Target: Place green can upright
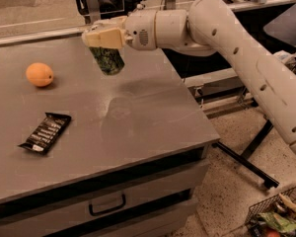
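The green can (107, 60), mottled green, hangs from my gripper (102, 39), which is shut on its upper end. The can is tilted slightly and held above the grey table (148, 117), over the far middle part of the top. My white arm reaches in from the right. The can's top end is hidden by the fingers.
An orange fruit (39, 74) lies at the far left of the table. A black snack bar wrapper (45, 132) lies at the front left. The table has drawers with a handle (107, 205) at the front. A wire basket (276, 216) stands on the floor at the bottom right.
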Robot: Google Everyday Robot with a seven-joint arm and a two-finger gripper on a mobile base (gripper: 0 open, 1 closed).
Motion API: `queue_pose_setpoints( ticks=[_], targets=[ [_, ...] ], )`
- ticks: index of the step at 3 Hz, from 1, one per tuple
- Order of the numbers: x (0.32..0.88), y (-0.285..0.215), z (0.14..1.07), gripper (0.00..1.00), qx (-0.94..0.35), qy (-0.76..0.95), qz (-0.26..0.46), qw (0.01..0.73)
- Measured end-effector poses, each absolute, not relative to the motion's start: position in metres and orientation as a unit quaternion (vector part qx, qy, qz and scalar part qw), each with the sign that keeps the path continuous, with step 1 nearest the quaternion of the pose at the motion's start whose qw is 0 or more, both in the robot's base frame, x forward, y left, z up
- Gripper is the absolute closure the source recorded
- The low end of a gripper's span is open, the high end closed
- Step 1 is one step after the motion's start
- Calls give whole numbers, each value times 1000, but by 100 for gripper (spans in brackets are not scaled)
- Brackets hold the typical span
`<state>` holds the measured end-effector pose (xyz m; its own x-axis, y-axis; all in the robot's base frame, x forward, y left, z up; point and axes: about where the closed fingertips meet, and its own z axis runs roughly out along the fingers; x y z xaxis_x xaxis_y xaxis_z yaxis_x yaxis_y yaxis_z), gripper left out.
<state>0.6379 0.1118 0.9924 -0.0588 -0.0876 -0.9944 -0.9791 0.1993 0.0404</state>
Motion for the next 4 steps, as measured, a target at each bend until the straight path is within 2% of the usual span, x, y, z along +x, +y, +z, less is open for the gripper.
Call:
queue_pose_setpoints(
  ticks=[2, 4],
  targets=[
    [629, 117, 975, 100, -443, 541, 466, 542],
    [628, 119, 959, 100, -457, 532, 460, 544]
  ],
)
